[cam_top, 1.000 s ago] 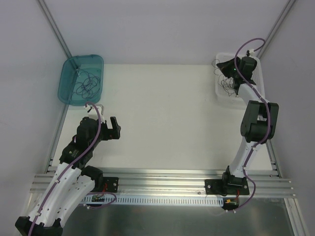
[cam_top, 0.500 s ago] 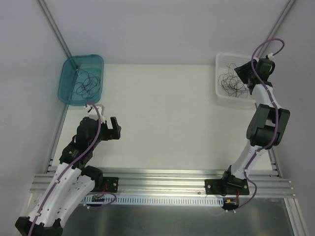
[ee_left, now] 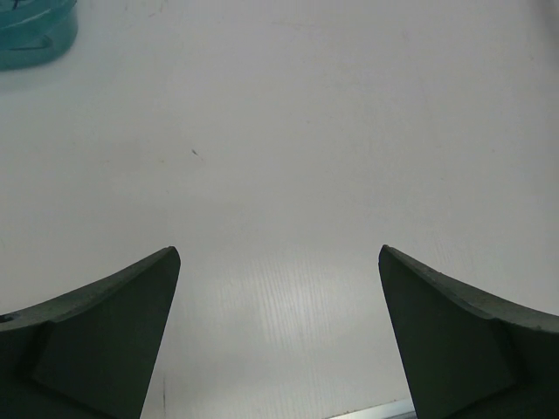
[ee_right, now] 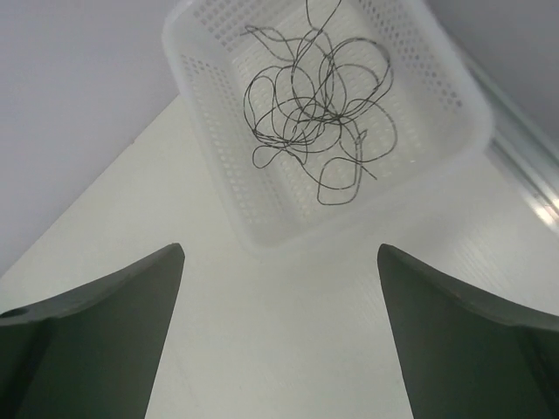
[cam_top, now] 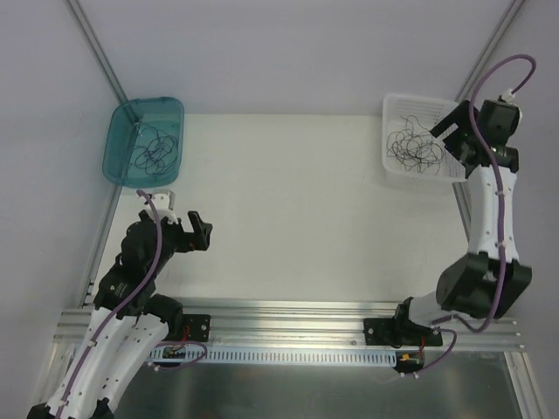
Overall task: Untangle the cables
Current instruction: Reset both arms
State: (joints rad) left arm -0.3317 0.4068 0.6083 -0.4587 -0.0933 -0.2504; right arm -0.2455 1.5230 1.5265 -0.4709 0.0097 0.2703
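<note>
A bundle of thin dark cables [cam_top: 414, 147] lies loose in the white perforated basket [cam_top: 389, 162] at the back right. In the right wrist view the cables [ee_right: 316, 112] curl in loops on the floor of the basket [ee_right: 262, 234]. My right gripper [cam_top: 452, 133] hovers at the basket's right rim, open and empty [ee_right: 279, 250]. More cables [cam_top: 154, 147] lie in the teal bin [cam_top: 117, 159] at the back left. My left gripper [cam_top: 200, 230] stands open over bare table [ee_left: 278, 253], below the bin and holding nothing.
A corner of the teal bin [ee_left: 33, 35] shows at the top left of the left wrist view. An aluminium rail [cam_top: 288, 325] runs along the near table edge. Frame posts [cam_top: 98, 54] rise behind both containers.
My right gripper has opened, let go of the cables, and drawn back rightward off the basket. The cables now lie uncovered in it. The left arm has risen slightly.
</note>
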